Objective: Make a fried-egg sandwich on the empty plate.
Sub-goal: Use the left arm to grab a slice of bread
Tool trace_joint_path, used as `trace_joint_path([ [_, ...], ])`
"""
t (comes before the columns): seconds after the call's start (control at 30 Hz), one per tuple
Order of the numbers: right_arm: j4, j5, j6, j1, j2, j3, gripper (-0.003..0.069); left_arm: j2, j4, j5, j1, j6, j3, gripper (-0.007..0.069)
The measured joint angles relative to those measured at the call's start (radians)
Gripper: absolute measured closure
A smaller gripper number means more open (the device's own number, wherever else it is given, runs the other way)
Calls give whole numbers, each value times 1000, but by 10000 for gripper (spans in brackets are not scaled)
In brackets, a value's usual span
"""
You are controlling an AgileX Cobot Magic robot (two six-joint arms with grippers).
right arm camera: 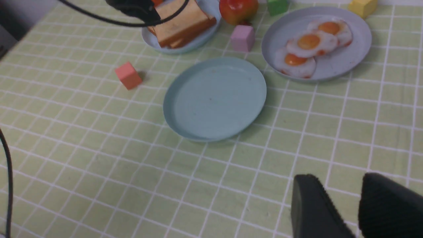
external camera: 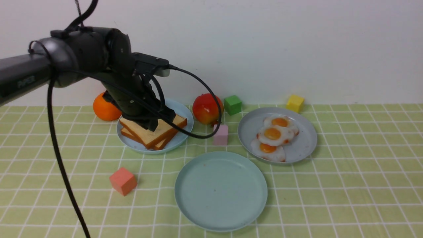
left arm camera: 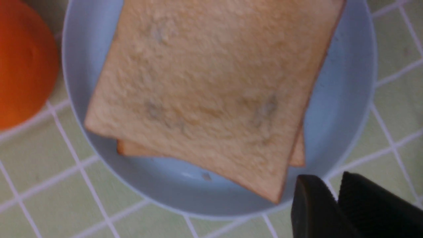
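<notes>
right fingers (right arm camera: 310, 205): parted, holding nothing, over bare desk (right arm camera: 99, 158) nearest the robot.
plate (external camera: 220, 190): teal, empty, near mid-desk; no part of the sandwich lay on it yet.
coral cube (external camera: 123, 181): left of plate, apart from it.
pink cube (external camera: 220, 135): just beyond plate, between the two farther plates.
eggs (external camera: 272, 134): three, overlapping, on grey plate (external camera: 305, 142), beyond and to the right.
toast (external camera: 155, 137): two slices stacked askew on blue plate (external camera: 130, 142), beyond and to the left.
left fingers (left arm camera: 314, 208): low over the toast, by one corner of the stack; close together, nothing between them; whether parted or closed could not be told.
orange (external camera: 105, 107): just beside blue plate's far-left rim.
red fruit (external camera: 206, 109), green cube (external camera: 233, 104), yellow cube (external camera: 294, 103): far row by the wall.
risk: both slices might come up together, since they overlapped; a corner pinch might let the top slice slip or tilt; the cable (external camera: 197, 82) looping past the stack might drag toast or plate.
</notes>
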Motion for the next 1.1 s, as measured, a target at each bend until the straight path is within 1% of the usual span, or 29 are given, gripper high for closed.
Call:
trace_joint_path([
  [0.03, -5, 16, -1, 1, 7, -3, 427, 16, 3, -5, 1, 13, -9, 438],
  [0.1, -18, 51, -2, 2, 25, -4, 467, 42, 5, -34, 1, 48, -24, 358],
  [0.13, -21, 59, -2, 2, 31, -4, 491, 49, 5, -45, 1, 53, -26, 344],
  [0.17, -23, 65, -2, 2, 39, -7, 532, 58, 5, -69, 1, 60, -26, 304],
  [0.27, -26, 65, -6, 2, 51, -12, 629, 75, 17, -123, 1, 66, -26, 249],
  [0.3, -26, 65, -6, 2, 51, -12, 636, 76, 18, -123, 1, 66, -26, 246],
  [0.33, -26, 61, -6, 2, 55, -12, 666, 84, 27, -148, 1, 68, -27, 233],
  [0.43, -26, 58, -8, 2, 59, -12, 670, 99, 32, -166, 1, 71, -27, 225],
  [0.53, -26, 58, -9, 2, 60, -13, 670, 110, 30, -174, 1, 99, -27, 225],
  [0.7, -26, 59, -9, 2, 60, -14, 666, 120, -1, -164, 1, 187, -29, 224],
  [1.1, -26, 63, -9, 2, 60, -14, 662, 159, -6, -186, 1, 201, -38, 222],
])
